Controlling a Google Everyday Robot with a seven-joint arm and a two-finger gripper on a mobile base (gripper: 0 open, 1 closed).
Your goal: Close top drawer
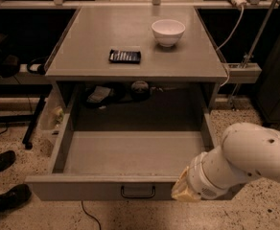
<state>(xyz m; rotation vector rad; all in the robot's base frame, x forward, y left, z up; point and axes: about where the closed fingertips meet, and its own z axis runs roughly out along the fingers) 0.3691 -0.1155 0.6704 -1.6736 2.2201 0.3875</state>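
The top drawer (97, 189) is pulled far out of the grey cabinet, and its deep grey box is empty inside. Its flat front panel carries a small dark loop handle (137, 192) at centre. My gripper (182, 190) is at the end of the white arm (248, 158), which comes in from the lower right. It sits against the right part of the drawer's front panel, just right of the handle. The lower drawers are out of view.
On the cabinet top (92, 42) stand a white bowl (168, 32) and a flat dark object (125, 56). Dark clutter lies behind the drawer opening. A person's shoes (3, 178) are on the speckled floor at left. A cable (231, 20) hangs at right.
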